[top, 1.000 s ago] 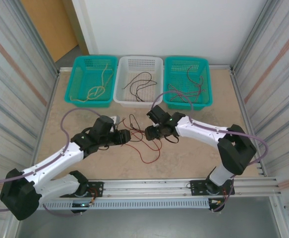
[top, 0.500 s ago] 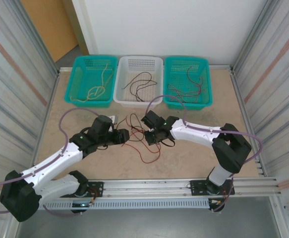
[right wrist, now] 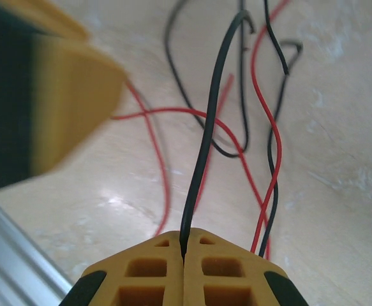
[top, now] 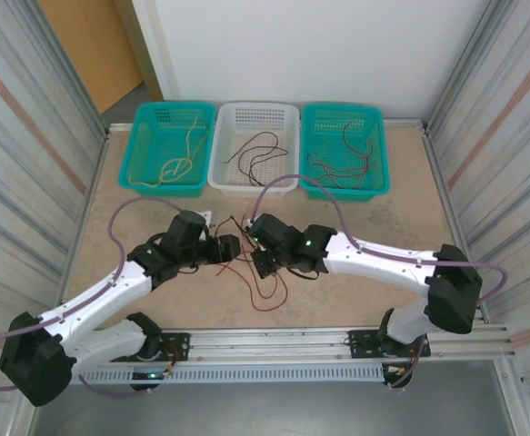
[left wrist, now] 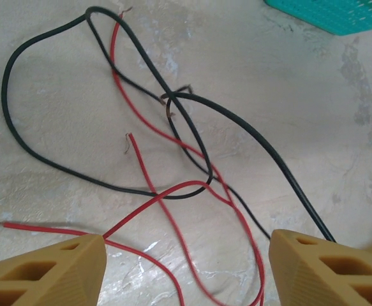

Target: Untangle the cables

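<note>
Tangle of thin red and black wires (left wrist: 173,146) lies on the table just in front of the white slatted plastic basket (top: 287,113). Strand count in the knot is unclear.

The right gripper (right wrist: 184,245) is pinched onto one black strand. The left gripper (left wrist: 186,255) is spread wide beside the knot.

Bare beige tabletop (top: 365,227) to the right.

Three baskets in all: two teal plastic baskets (top: 145,116) flank the white one.

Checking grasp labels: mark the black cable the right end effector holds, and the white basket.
black cable (right wrist: 201,159): right wrist view, mid-span just above the grip.
white basket (top: 255,106): top external view, far rim.
</note>
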You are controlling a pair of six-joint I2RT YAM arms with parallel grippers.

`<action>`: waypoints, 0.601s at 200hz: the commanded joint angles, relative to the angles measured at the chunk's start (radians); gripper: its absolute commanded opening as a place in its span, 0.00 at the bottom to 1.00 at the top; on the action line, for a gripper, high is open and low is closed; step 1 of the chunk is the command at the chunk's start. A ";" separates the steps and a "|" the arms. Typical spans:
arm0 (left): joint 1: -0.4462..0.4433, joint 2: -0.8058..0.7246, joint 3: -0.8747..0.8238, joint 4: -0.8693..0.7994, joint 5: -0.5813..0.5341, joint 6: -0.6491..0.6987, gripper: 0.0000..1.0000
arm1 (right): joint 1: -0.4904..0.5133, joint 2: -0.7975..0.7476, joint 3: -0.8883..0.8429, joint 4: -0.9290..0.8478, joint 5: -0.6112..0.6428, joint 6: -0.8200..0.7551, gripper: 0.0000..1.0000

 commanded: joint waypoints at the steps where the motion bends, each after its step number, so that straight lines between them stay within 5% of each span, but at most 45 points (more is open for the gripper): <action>1: 0.009 0.003 0.043 0.046 0.014 0.005 0.72 | 0.030 -0.046 0.052 -0.051 0.066 -0.032 0.00; 120: -0.021 0.094 0.045 0.124 0.069 -0.020 0.62 | 0.038 -0.328 0.198 0.027 0.161 -0.069 0.00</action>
